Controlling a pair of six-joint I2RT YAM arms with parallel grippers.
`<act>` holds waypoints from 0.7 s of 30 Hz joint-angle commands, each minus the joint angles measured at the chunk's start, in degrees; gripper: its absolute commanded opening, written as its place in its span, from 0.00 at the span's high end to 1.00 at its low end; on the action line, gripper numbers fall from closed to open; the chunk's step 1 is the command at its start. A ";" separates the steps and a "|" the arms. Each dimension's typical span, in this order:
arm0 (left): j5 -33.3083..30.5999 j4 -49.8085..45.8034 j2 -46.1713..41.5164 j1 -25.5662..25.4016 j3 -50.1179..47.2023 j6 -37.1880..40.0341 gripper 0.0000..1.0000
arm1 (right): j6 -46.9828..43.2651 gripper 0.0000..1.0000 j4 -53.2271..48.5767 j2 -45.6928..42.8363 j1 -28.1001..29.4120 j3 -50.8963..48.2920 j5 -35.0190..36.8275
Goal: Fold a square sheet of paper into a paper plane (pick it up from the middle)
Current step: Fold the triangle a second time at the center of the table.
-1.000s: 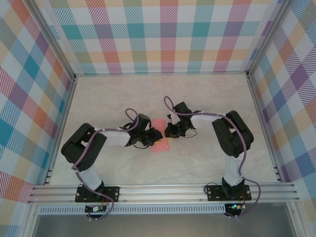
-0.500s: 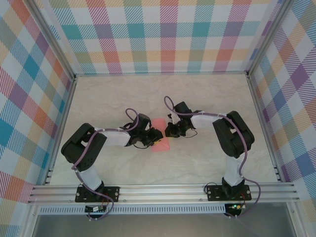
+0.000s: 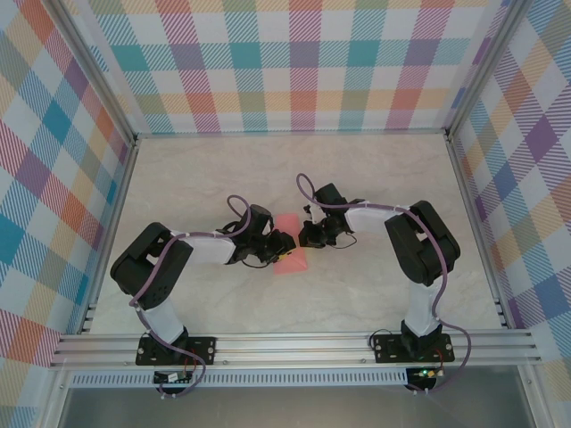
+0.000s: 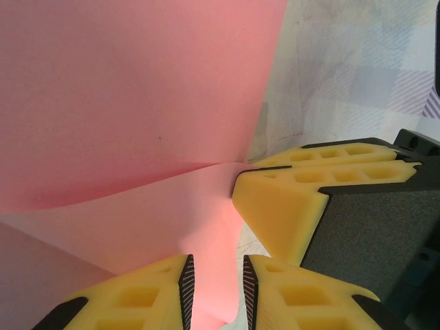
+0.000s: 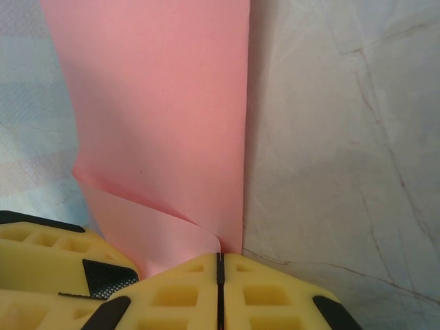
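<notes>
Plain salmon-pink paper [image 3: 291, 251], folded into a narrow strip, lying mid-tabletop [image 3: 375, 178], long axis from 12 to 6 o'clock, one layer curling loose under the upper.

Left arm [image 3: 203, 248] and right arm [image 3: 379, 216] elbows out, forearms angled inward, left tool [image 4: 214, 271] jaws a slit apart, right tool [image 5: 218, 260] closed tight, pinching the paper [image 5: 158, 103] edge, tips nearly meeting.

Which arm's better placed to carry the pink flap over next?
Right, likely: the right gripper is shut on the edge of the paper; the left gripper stands open, paper loose between its fingers.
</notes>
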 commanded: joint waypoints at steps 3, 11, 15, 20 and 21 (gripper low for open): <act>-0.55 -1.74 0.55 -0.49 1.90 0.83 0.73 | -0.19 0.91 -1.55 -0.50 0.19 -0.41 0.75; -1.00 -2.36 1.54 -0.49 1.87 1.09 0.75 | -0.19 0.90 -1.73 -0.55 0.16 -0.41 0.66; -1.26 -2.52 1.90 -0.49 2.07 1.18 0.76 | -0.13 0.90 -1.76 -0.51 0.11 -0.41 0.66; -1.34 -2.71 2.64 -0.49 2.37 1.26 0.77 | -0.12 0.90 -1.83 -0.51 0.13 -0.55 0.82; -1.29 -2.74 2.85 -0.49 2.42 1.27 0.77 | -0.04 0.90 -1.86 -0.42 0.19 -0.46 0.84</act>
